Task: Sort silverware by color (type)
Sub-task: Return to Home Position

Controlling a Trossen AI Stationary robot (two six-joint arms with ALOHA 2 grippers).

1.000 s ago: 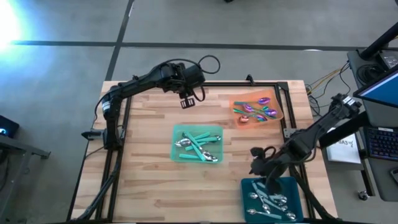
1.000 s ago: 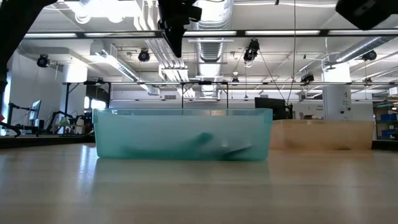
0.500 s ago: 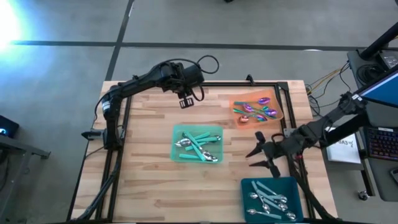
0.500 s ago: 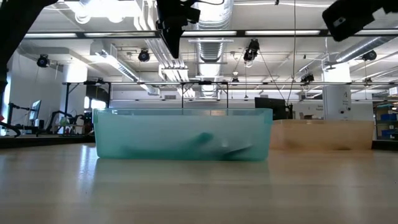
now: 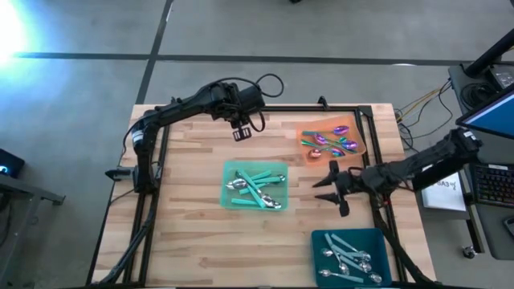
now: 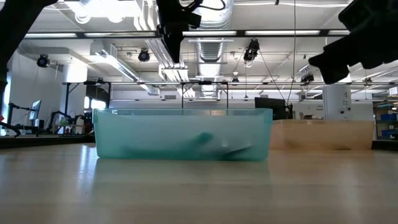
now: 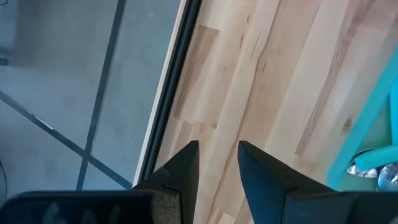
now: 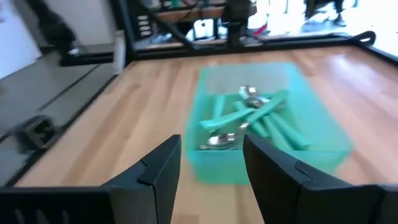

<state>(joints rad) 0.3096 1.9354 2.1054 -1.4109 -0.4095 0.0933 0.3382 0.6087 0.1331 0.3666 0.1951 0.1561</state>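
Note:
The silverware lies in three trays. Teal-handled spoons (image 5: pixel 255 186) lie in the light green tray (image 5: pixel 228 189) at mid-table, also seen in the right wrist view (image 8: pixel 258 118). Iridescent spoons (image 5: pixel 331 142) fill the orange tray (image 5: pixel 358 144) at the far right. Silver spoons (image 5: pixel 347 258) rest in the dark teal tray (image 5: pixel 321 238) at the near right. My right gripper (image 5: pixel 324 186) hangs open and empty just right of the green tray, pointing level at it. My left gripper (image 5: pixel 241 132) hovers open and empty over bare wood near the far edge (image 7: pixel 217 155).
A black frame (image 5: pixel 369 160) runs along the table's far and right edges. Bare wood (image 5: pixel 185 233) spreads over the left and near parts of the table. In the low view the green tray (image 6: pixel 183 134) stands in front, with the orange tray (image 6: pixel 323 134) behind it to the right.
My right gripper has left the space over the dark teal tray, moving toward the far edge and sinking. It has tipped from pointing down to pointing level at the green tray. It has stayed open and empty.

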